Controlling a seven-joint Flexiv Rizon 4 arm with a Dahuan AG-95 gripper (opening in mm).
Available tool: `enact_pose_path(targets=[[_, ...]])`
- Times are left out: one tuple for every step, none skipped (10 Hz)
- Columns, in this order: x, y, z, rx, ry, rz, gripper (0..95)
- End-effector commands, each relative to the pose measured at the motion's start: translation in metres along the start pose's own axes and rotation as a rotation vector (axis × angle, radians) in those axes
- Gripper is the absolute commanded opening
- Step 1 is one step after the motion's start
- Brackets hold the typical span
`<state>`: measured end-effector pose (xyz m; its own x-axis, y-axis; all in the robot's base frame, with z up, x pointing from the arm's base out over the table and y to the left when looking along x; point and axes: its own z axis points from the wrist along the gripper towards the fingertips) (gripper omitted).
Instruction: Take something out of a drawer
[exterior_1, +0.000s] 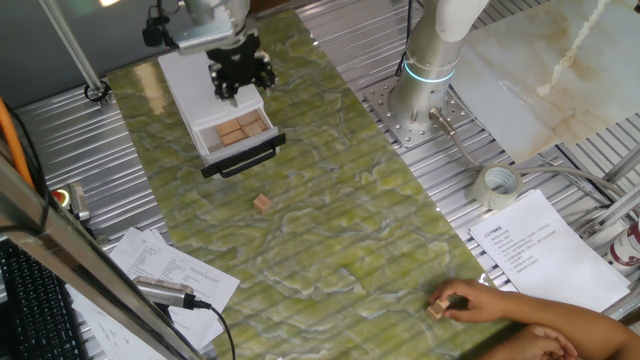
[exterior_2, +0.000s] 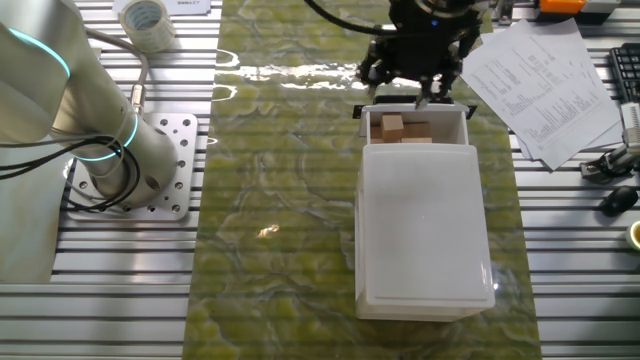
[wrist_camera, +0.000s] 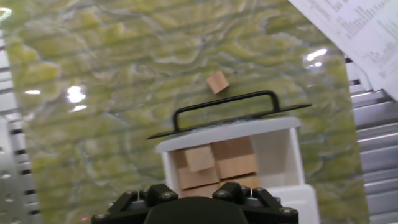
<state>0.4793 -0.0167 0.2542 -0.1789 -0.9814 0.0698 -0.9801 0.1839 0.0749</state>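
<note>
Tool (exterior_1: 238, 82): hovering over open drawer (exterior_1: 217, 142), upper left; fingers part open. Step: approaching wooden block (wrist_camera: 198, 158). Next: descending, closing on it.

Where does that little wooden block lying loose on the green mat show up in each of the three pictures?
One fixed view: the loose block lies left of centre on the mat, just in front of the drawer's black handle.
The other fixed view: not visible; the claw and arm cover that area.
Hand view: upper middle, just beyond the handle.
Shared landmark: the open white drawer holding blocks.
</note>
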Motion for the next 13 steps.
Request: enact_pose_path(targets=[[0.001,-0.008,0.006,-0.008,-0.02,-0.018,57.0],[-0.003,-0.009,0.01,-0.008,-0.027,-0.009,57.0],[-0.01,-0.008,0.015,-0.009,-0.039,0.001,57.0],[-0.012,-0.008,0.017,-0.01,-0.043,0.003,57.0],[-0.015,-0.007,0.019,-0.005,-0.043,0.003,57.0],[-0.016,-0.008,0.023,0.0,-0.044,-0.001,57.0],[-0.017,-0.009,0.027,0.006,-0.047,-0.003,57.0],[-0.018,-0.009,0.032,0.012,-0.049,-0.002,57.0],[-0.019,-0.01,0.036,0.017,-0.05,-0.003,57.0],[-0.019,-0.01,0.039,0.023,-0.049,-0.013,57.0],[-0.019,-0.01,0.041,0.027,-0.049,-0.022,57.0],[-0.018,-0.01,0.045,0.029,-0.05,-0.032,57.0],[-0.018,-0.009,0.052,0.03,-0.054,-0.044,57.0]])
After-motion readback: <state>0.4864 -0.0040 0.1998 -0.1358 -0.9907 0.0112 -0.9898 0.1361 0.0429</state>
